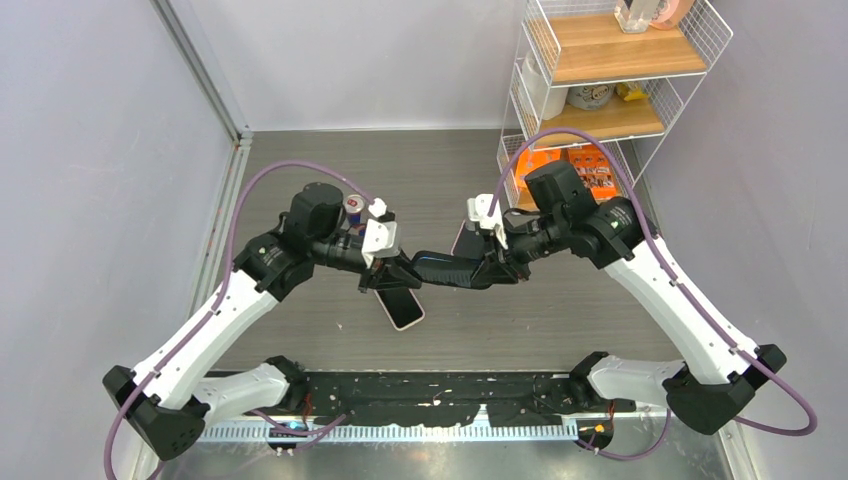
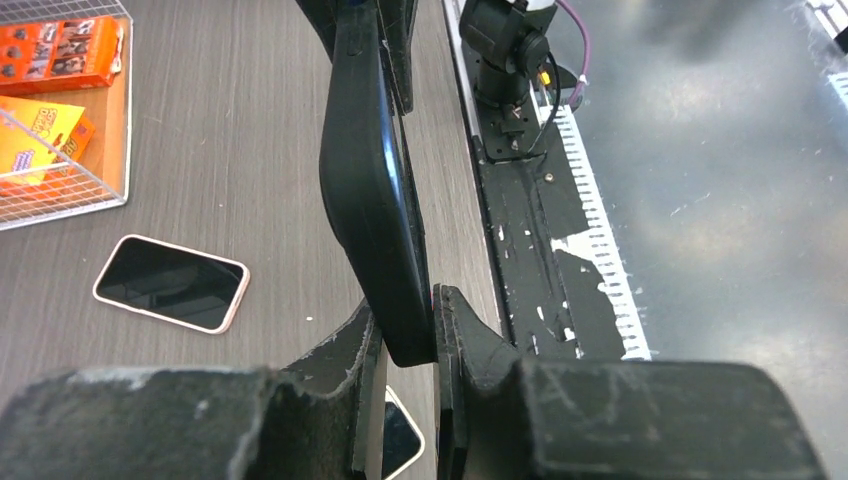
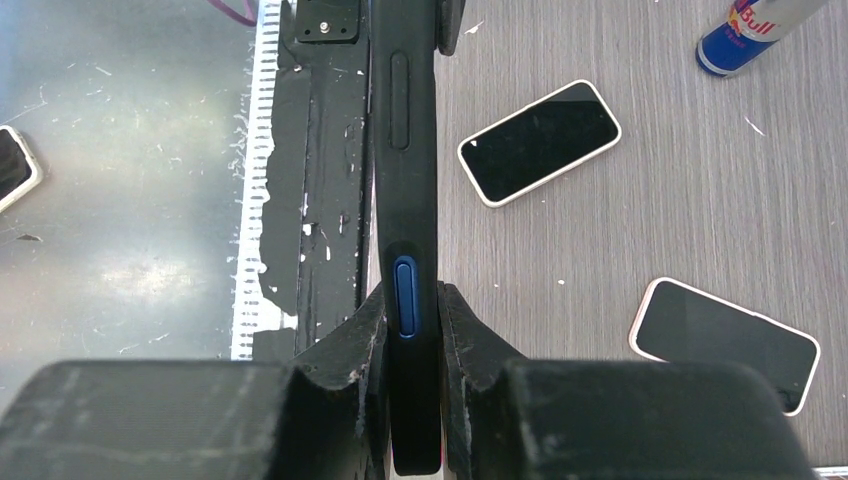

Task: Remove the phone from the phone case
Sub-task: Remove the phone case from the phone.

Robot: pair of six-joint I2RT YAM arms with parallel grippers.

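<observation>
Two tools share one load: the black phone case (image 1: pixel 455 270) hangs in the air over the table (image 1: pixel 520 330), stretched between the arms near the middle of the scene. We see the left tool (image 1: pixel 398 272) clenched on the case's left end. From its wrist camera both fingers (image 2: pixel 352 350) press the flat sides of the case, which runs edge-on away from the lens. The right tool (image 1: pixel 500 264) is clamped on the opposite end, and in its own view the fingers sit either side of a blue side button on the case. Edge-on like this, we cannot tell the phone apart from the case around it.

Below, flat on the table, a pink-rimmed phone (image 1: pixel 400 305) lies screen up, just under the left tool. A second loose phone (image 3: pixel 725 345) lies near the right tool, partly hidden by it in the top view. A blue can (image 1: pixel 353 208) stands beside the left arm. A wire shelf (image 1: pixel 610 90) with orange boxes (image 1: pixel 585 170) stands at the far right corner.
</observation>
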